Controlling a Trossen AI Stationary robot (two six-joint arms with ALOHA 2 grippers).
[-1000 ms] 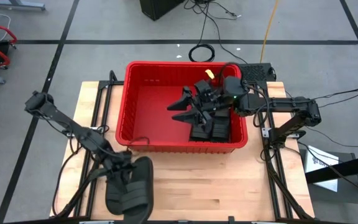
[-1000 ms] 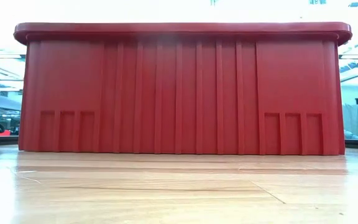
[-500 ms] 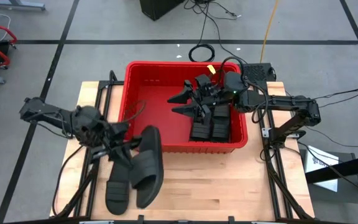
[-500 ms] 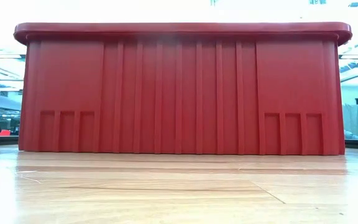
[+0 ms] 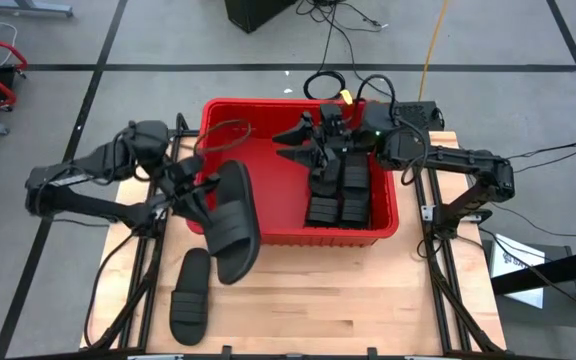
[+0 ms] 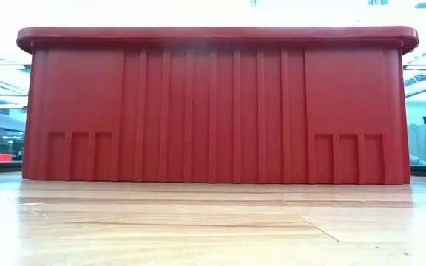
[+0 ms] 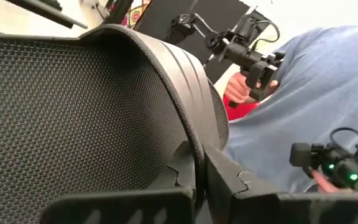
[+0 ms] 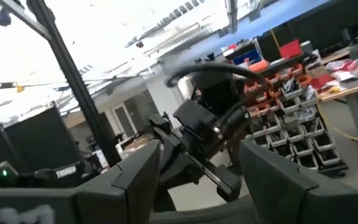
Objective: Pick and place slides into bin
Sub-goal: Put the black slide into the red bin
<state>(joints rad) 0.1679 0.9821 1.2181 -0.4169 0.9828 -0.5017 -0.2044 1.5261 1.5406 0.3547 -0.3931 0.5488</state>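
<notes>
The red bin point(image 5: 218, 140) stands at the table's far middle; the low view shows only its near wall point(image 6: 213, 111). Two black slides point(image 5: 340, 195) lie side by side inside it at the right. My left gripper point(image 5: 196, 190) is shut on another black slide point(image 5: 233, 225), held in the air over the bin's near left corner. One more slide point(image 5: 190, 297) lies flat on its sole on the table near the front left. My right gripper point(image 5: 290, 148) is open and empty above the bin's inside, its fingers wide apart in the right wrist view point(image 8: 197, 180). My left gripper pinches the slide's ribbed strap at its edge point(image 7: 194, 146), near where it meets the sole. One finger point(image 7: 179, 177) is under the strap against the textured footbed and the other point(image 7: 225, 177) is outside. The fingers come from the table's left. The slide is lifted clear and tilted.
Black frame rails run along the table's left and right sides point(image 5: 438, 250). Bare wooden tabletop lies in front of the bin point(image 5: 348, 290). Beyond the table a person in a blue-grey top point(image 7: 316, 87) shows in the left wrist view. Cables lie on the floor behind the bin point(image 5: 323, 85).
My left gripper has risen from the table's near left and swung toward the far edge and the bin, carrying one slide lifted clear and tipped on edge; the slide beside it has stayed on the table. My right gripper has drifted a little toward the far edge, still open.
</notes>
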